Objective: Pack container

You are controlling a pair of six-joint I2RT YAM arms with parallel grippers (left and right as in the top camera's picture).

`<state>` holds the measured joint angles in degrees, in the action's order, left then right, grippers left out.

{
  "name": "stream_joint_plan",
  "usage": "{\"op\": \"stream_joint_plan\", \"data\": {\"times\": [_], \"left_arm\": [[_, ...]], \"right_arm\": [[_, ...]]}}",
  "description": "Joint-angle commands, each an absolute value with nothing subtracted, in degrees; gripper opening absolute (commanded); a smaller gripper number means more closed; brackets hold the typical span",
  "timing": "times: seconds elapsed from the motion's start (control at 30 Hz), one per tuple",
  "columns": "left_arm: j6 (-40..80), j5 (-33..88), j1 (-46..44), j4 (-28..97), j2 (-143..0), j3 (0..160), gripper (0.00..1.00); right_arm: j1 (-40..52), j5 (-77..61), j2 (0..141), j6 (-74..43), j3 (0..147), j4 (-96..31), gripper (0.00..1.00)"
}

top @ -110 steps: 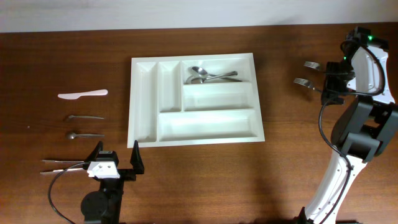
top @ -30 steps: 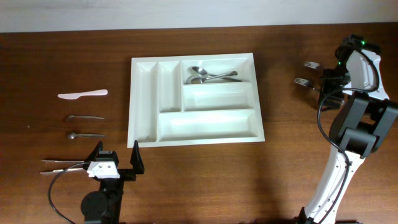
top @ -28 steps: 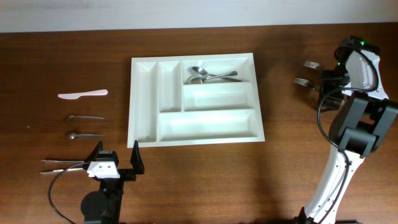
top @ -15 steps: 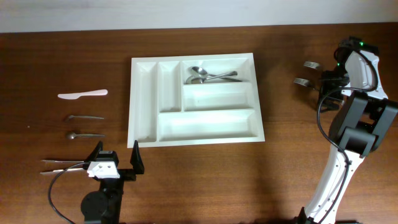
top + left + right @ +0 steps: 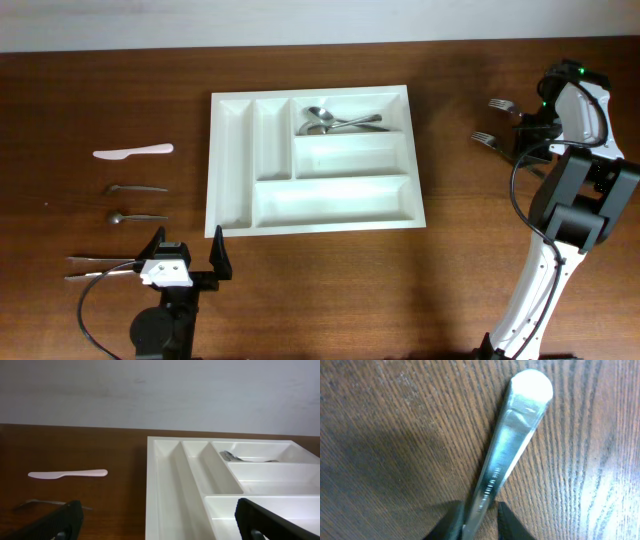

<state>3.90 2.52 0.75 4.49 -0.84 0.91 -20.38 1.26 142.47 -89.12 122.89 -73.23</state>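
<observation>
Right now, from overhead, you have the container (image 5: 330,202) lying flat on the counter (image 5: 320,290) at centre frame, with spoons (image 5: 335,121) in its upper right compartment. Your left hand (image 5: 185,252) sits at the lower left, just below the container's lower left corner, its fingers spread wide with nothing between them. A white knife (image 5: 133,151) lies at the left of the frame, well apart from the container. At the right edge, your right hand (image 5: 522,142) is down over the handle end of the lower fork (image 5: 485,138). The upper fork (image 5: 500,104) lies just above it.

From the left wrist, the two dark fingertips (image 5: 60,520) stand at the bottom corners, far apart and holding nothing. The container fills the right half and the white knife lies at middle left.

From the right wrist, the lower fork's handle runs from upper right down to bottom centre over the wood grain. Two dark fingertips (image 5: 450,522) stand on either side of it at the bottom edge, and this hand is still closing on the lower fork.
</observation>
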Motion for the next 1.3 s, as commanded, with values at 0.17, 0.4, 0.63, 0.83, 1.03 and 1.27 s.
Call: {"op": "stream_joint_plan", "data": {"times": [0.17, 0.4, 0.63, 0.83, 1.03, 1.27], "left_arm": [[3.0, 2.5, 0.8, 4.5, -0.3, 0.5, 0.99], [3.0, 2.5, 0.8, 4.5, -0.3, 0.5, 0.99], [3.0, 2.5, 0.8, 4.5, -0.3, 0.5, 0.99], [3.0, 2.5, 0.8, 4.5, -0.3, 0.5, 0.99], [3.0, 2.5, 0.8, 4.5, -0.3, 0.5, 0.99], [3.0, 2.5, 0.8, 4.5, -0.3, 0.5, 0.99]], "right_arm": [[-20.7, 1.7, 143.7, -89.4, 123.5, -73.3, 0.08], [-20.7, -0.9, 143.7, -84.9, 123.9, -71.0, 0.04], [-20.7, -1.1, 143.7, -80.5, 127.3, -70.5, 0.04], [-20.6, -3.1, 143.7, -73.6, 134.8, -71.0, 0.04], [-20.6, -3.9, 143.6, -72.8, 141.7, -74.7, 0.04], [-20.6, -4.1, 143.6, -72.8, 141.4, -75.2, 0.36]]}}
